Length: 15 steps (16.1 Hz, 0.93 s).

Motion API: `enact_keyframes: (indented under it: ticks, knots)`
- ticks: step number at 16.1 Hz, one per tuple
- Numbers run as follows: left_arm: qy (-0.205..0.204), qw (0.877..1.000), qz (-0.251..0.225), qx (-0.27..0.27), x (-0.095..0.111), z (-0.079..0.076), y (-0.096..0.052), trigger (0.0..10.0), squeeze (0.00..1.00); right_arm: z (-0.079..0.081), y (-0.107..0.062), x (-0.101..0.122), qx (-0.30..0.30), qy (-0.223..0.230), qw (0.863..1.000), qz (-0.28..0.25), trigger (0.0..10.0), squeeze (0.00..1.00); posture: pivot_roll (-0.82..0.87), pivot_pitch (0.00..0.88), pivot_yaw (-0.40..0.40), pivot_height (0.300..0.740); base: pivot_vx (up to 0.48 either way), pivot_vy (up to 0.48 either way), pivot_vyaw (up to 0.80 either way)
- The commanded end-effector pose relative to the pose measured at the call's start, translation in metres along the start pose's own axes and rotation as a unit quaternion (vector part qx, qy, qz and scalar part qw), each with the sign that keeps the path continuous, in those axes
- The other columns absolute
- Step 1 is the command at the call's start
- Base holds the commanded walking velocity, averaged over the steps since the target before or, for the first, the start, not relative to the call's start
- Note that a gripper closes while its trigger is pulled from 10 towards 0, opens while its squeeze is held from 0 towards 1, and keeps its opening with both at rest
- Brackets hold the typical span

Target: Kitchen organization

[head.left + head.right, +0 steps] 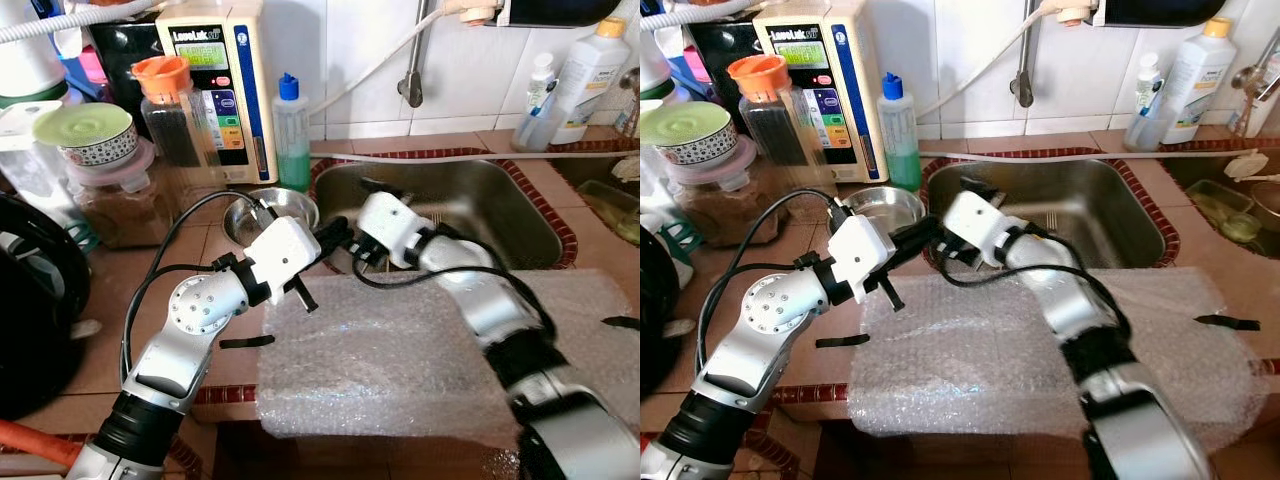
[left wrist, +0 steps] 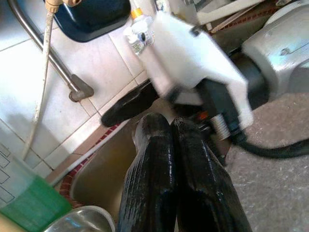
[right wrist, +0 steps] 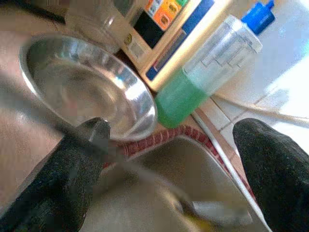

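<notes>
Two grippers meeting at sink's (image 1: 520, 215) near-left rim: left gripper (image 1: 335, 238) fingers pressed together, empty; right gripper (image 1: 372, 248) spread wide, empty; steel bowl (image 1: 270, 212) on counter just left, beside green-liquid bottle (image 1: 292, 135); step judged approach; next: close on yellow item in sink.

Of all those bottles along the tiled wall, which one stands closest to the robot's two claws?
The clear bottle with the blue cap and green liquid, beside the steel bowl. The white bottles stand at the sink's far corner, well away from both grippers.
</notes>
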<state>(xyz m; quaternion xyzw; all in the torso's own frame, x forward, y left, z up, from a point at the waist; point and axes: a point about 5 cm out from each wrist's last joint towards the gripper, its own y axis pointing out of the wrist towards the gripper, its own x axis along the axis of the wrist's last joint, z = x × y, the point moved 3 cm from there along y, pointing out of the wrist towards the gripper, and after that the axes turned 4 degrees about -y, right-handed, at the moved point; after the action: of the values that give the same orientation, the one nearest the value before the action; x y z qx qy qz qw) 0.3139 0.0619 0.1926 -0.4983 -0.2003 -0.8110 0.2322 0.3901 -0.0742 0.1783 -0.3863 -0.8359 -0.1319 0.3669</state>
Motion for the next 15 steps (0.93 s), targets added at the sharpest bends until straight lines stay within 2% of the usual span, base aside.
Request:
enact_keyframes:
  ticks: [1, 4, 5, 6, 7, 8, 9, 11, 12, 13, 15]
  knots:
    - [0.003, 1.0, -0.007, 0.0, 0.005, 0.001, 0.0, 0.0, 0.0, -0.001, 0.005, 0.005, 0.007, -0.003, 1.0, -0.004, 10.0, 0.0, -0.22, 0.028, 0.061, 0.74, 0.0, 0.0, 0.0]
    - [0.002, 1.0, -0.01, 0.005, 0.006, 0.002, -0.001, 0.0, 0.0, 0.003, 0.003, -0.006, 0.012, 0.011, 1.0, 0.014, 10.0, 0.0, -0.21, 0.027, 0.058, 0.74, 0.0, 0.0, 0.0]
    - [0.001, 1.0, -0.009, 0.007, 0.005, 0.002, -0.001, 0.0, 0.0, 0.006, 0.002, -0.014, 0.02, 0.033, 0.999, 0.025, 6.3, 0.0, -0.21, 0.028, 0.053, 0.74, 0.0, 0.0, 0.0]
    - [0.001, 1.0, -0.008, 0.008, 0.005, 0.002, -0.001, 0.0, 0.0, 0.007, 0.002, -0.015, 0.023, 0.032, 0.999, 0.027, 8.2, 0.0, -0.21, 0.028, 0.053, 0.74, 0.0, 0.0, 0.0]
    - [0.002, 1.0, -0.006, 0.009, 0.004, 0.002, -0.001, 0.0, 0.0, 0.014, 0.0, -0.018, 0.038, 0.048, 0.998, 0.029, 5.5, 0.0, -0.21, 0.028, 0.053, 0.74, 0.0, 0.0, 0.0]
    - [0.003, 1.0, -0.006, 0.009, 0.004, 0.003, -0.001, 0.0, 0.0, 0.018, -0.001, -0.019, 0.047, 0.05, 0.997, 0.029, 1.4, 0.0, -0.21, 0.03, 0.055, 0.74, 0.0, 0.0, 0.0]
    - [0.003, 1.0, -0.007, 0.009, 0.004, 0.003, -0.001, 0.0, 0.0, 0.021, -0.002, -0.02, 0.054, 0.047, 0.997, 0.029, 0.0, 0.0, -0.21, 0.03, 0.055, 0.74, 0.0, 0.0, 0.0]
    - [0.002, 1.0, -0.007, 0.007, 0.004, 0.002, -0.001, 0.0, 0.0, 0.022, -0.002, -0.021, 0.053, 0.047, 0.997, 0.029, 0.0, 0.0, -0.22, 0.03, 0.057, 0.74, 0.0, 0.0, 0.0]
    - [0.001, 1.0, -0.007, 0.006, 0.004, 0.002, 0.0, 0.0, 0.0, 0.022, -0.001, -0.019, 0.055, 0.048, 0.997, 0.026, 0.8, 0.0, -0.22, 0.03, 0.057, 0.74, 0.0, 0.0, 0.0]
    - [0.001, 1.0, -0.007, 0.006, 0.004, 0.002, 0.0, 0.0, 0.0, 0.023, 0.0, -0.018, 0.059, 0.05, 0.997, 0.023, 1.2, 0.0, -0.22, 0.029, 0.058, 0.74, 0.0, 0.0, 0.0]
    - [0.002, 1.0, -0.009, 0.005, 0.005, 0.002, 0.001, 0.0, 0.0, 0.03, 0.002, -0.013, 0.077, 0.033, 0.996, 0.012, 1.1, 0.0, -0.22, 0.029, 0.058, 0.74, 0.0, 0.0, 0.0]
